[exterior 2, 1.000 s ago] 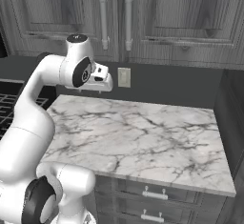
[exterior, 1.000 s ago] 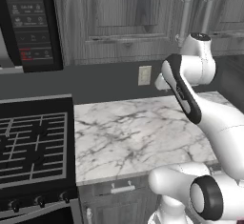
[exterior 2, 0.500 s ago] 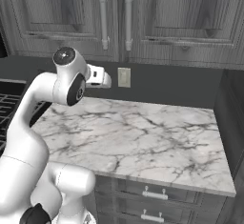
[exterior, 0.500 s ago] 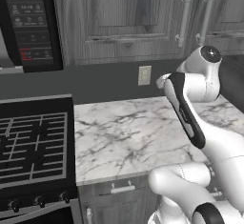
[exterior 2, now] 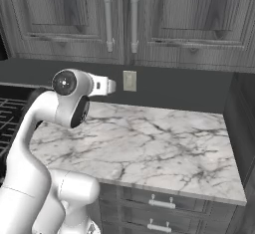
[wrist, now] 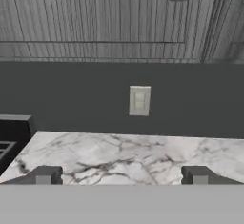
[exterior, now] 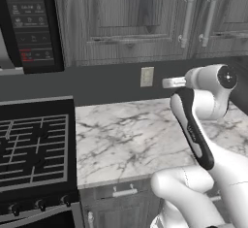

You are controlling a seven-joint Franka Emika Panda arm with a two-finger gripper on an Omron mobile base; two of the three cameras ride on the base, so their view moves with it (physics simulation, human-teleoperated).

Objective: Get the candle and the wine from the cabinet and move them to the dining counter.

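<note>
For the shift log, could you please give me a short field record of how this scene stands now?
cabinet: doors shut, candle and wine out of sight
handles: two long pale bars side by side
gripper: fingers wide apart, holding nothing, facing the wall
wall outlet: straight ahead of the hand
worktop: white marble, under the arm
stove: left of the worktop

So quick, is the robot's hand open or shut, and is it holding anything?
Gripper: open, holding nothing.
</note>
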